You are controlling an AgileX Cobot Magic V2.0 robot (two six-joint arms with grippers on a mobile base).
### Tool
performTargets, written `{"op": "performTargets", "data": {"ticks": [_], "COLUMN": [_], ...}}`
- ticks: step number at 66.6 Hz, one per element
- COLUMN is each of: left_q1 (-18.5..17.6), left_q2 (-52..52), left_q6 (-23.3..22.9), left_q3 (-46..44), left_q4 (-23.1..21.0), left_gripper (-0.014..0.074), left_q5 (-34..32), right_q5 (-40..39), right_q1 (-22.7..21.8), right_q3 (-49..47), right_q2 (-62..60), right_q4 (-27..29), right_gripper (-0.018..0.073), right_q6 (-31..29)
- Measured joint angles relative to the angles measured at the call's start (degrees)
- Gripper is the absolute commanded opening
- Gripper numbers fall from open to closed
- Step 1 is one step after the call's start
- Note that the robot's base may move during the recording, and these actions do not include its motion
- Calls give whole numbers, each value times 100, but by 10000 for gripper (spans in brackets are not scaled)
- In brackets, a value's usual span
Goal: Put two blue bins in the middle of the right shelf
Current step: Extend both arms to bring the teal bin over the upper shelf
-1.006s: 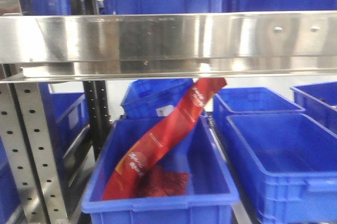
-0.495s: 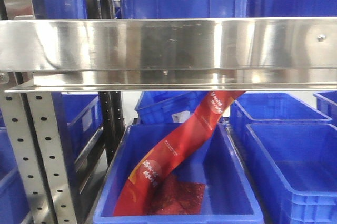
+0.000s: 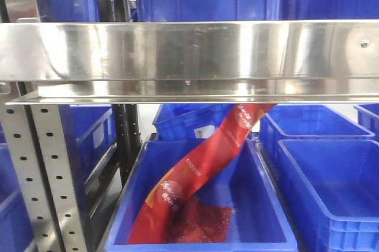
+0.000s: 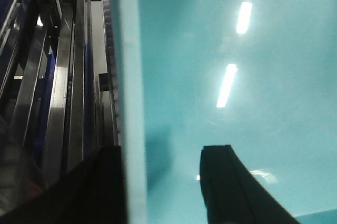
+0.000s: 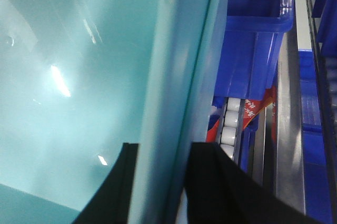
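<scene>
A blue bin (image 4: 237, 77) fills the left wrist view, looking teal up close. Its pale rim (image 4: 129, 119) runs between the two dark fingers of my left gripper (image 4: 162, 182), one finger outside the wall and one inside. In the right wrist view the same kind of bin wall (image 5: 79, 50) shows, and its rim (image 5: 168, 103) fills the gap between the fingers of my right gripper (image 5: 160, 182), which is shut on it. The held bin and both grippers are out of the front view. The right shelf's middle level cannot be picked out.
A steel shelf rail (image 3: 189, 51) crosses the front view, with a perforated upright (image 3: 53, 175) at left. Below it a blue bin (image 3: 260, 216) holds long red packets (image 3: 201, 169). More blue bins (image 3: 331, 181) stand right and behind. Rollers (image 5: 229, 124) show beside the right gripper.
The front view has shifted: the shelf rail sits slightly lower and the bin with red packets has slid right and closer. Almost nothing differs over the last half second.
</scene>
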Motion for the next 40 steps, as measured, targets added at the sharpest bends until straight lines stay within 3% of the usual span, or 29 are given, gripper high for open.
{"op": "performTargets", "data": {"ticks": [40], "left_q1": [0], "left_q2": [0], "left_q6": [0], "left_q3": [0], "left_q4": [0], "left_gripper": [-111], "left_q5": [0], "right_q5": [0], "right_q1": [0], "right_q3": [0], "right_q2": [0], "right_q4": [0], "right_gripper": [-154], "right_q6": [0]}}
